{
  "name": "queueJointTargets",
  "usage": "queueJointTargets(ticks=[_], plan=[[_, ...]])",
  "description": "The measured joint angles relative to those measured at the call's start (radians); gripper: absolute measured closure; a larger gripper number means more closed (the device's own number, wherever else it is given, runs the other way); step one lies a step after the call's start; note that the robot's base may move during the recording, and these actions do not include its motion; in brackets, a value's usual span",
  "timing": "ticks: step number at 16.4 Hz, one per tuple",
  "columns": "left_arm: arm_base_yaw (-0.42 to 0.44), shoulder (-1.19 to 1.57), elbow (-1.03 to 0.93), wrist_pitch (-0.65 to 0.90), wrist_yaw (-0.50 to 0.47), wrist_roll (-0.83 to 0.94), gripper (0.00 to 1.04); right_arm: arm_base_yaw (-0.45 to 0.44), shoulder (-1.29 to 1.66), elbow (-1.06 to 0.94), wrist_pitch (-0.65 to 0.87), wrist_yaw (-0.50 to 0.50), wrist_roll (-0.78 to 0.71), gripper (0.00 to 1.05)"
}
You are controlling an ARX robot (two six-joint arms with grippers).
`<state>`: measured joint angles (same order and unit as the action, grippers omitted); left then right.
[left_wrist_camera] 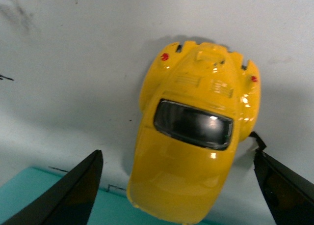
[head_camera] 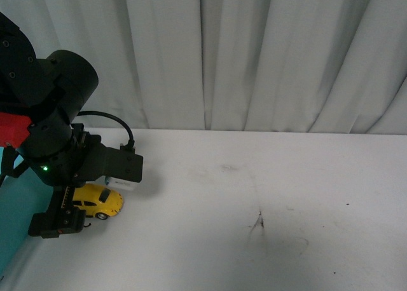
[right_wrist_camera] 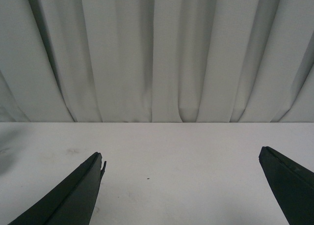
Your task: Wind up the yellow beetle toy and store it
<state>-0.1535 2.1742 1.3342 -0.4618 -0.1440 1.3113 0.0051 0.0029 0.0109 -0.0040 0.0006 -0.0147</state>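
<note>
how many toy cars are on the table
1: the beetle sits at the table's left side, next to the teal bin, between the open fingers of the left gripper. Others could be hidden behind the arm.

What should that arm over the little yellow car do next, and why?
Probably close the left fingers on the yellow car. In the left wrist view they are open, one on each side of the car, which sits on the white table and is not yet held. It has to be gripped before winding or storing.
</note>
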Motion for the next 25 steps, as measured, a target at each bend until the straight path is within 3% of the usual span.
queueJointTargets(ticks=[3, 5, 8, 13, 15, 17, 22, 23, 24, 25], plan=[[-0.015, 0.006, 0.005, -0.016, 0.018, 0.003, 0.51, 0.000, 0.000, 0.000, 0.000, 0.000, 0.000, 0.06], [-0.018, 0.006, 0.018, -0.028, 0.036, 0.024, 0.63, 0.000, 0.000, 0.000, 0.000, 0.000, 0.000, 0.06], [-0.029, -0.001, 0.026, -0.086, 0.096, 0.122, 0.64, 0.000, 0.000, 0.000, 0.000, 0.000, 0.000, 0.06], [-0.042, -0.170, 0.023, -0.200, 0.290, 0.028, 0.64, 0.000, 0.000, 0.000, 0.000, 0.000, 0.000, 0.06], [0.018, -0.314, 0.053, -0.211, 0.435, -0.084, 0.64, 0.000, 0.000, 0.000, 0.000, 0.000, 0.000, 0.06], [0.099, -0.411, 0.076, -0.204, 0.506, -0.174, 0.64, 0.000, 0.000, 0.000, 0.000, 0.000, 0.000, 0.06], [0.320, -0.497, 0.076, -0.112, 0.456, -0.332, 0.64, 0.000, 0.000, 0.000, 0.000, 0.000, 0.000, 0.06], [0.412, -0.498, 0.040, -0.090, 0.399, -0.410, 0.64, 0.000, 0.000, 0.000, 0.000, 0.000, 0.000, 0.06], [0.529, -0.497, -0.030, -0.092, 0.295, -0.601, 0.64, 0.000, 0.000, 0.000, 0.000, 0.000, 0.000, 0.06], [0.549, -0.493, -0.095, -0.065, 0.274, -0.686, 0.64, 0.000, 0.000, 0.000, 0.000, 0.000, 0.000, 0.06]])
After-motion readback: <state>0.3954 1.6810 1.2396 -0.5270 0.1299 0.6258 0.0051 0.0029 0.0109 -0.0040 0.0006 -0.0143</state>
